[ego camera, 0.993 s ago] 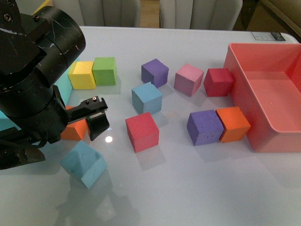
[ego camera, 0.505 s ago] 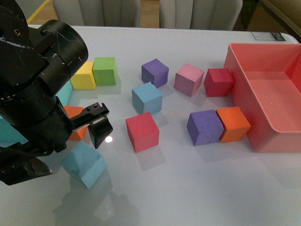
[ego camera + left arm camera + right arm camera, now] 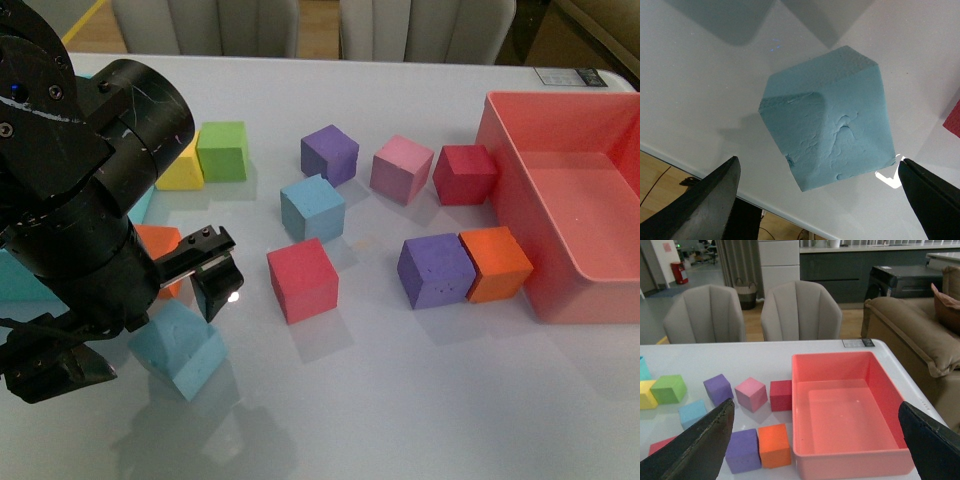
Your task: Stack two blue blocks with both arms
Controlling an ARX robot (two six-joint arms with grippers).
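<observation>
The left hand (image 3: 817,161), spread, flanks 1 tilted blue block (image 3: 830,125) near the desk's (image 3: 400,400) front edge without touching it. The other blue block (image 3: 312,207) sits mid-desk. The right hand (image 3: 815,407) is spread, empty.

Lighting brightly and evenly from overhead in the front view. Glinting as a small white spot at lower left on the glossy pale-grey tabletop (image 3: 420,400), beside the tilted sky-blue foam cube (image 3: 178,350). Throwing a soft, faint shadow beneath it. Softening slightly on the near black gripper fingers (image 3: 710,200) in the left wrist view.
</observation>
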